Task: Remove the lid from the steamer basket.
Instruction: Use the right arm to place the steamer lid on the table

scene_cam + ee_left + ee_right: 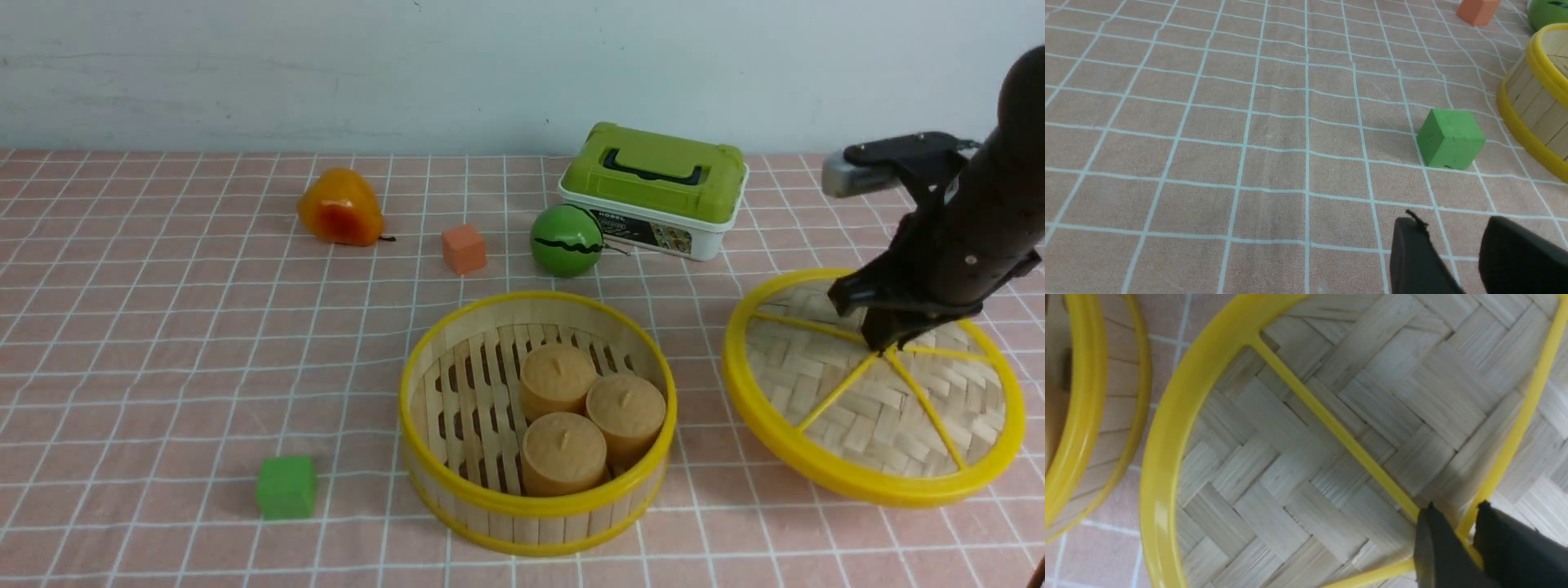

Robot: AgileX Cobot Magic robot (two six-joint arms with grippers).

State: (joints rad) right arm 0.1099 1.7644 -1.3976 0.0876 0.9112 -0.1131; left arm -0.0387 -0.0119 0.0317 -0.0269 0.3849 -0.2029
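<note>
Yellow-rimmed and woven, the lid (808, 359) is off the steamer basket (531, 527) and lies beyond its right side, seen from the front. The basket stands upright on the table (163, 343), its top uncovered, with three buns (563, 453) visible on the slatted floor.

Step in hand, as judged: setting the lid down to the right of the basket. Removal itself appears accomplished; release and withdrawal appear to remain.

Right pincer (880, 339): pinching the lid at its centre, where the yellow spokes meet. The lid therefore lies directly beneath this pincer and extends around the grip on all sides. Whether its underside bears fully on the table cannot be determined; the near edge of the rim calls for attention.

Left pincer (1453, 224): fingers spread, nothing between them, well apart from the lid and near the green block (1451, 139).

Next move, as judged: lower any remaining distance, confirm that the rim is supported, spread the right pincer and raise it straight up. Opening early could drop the lid; drawing away sideways could drag it
</note>
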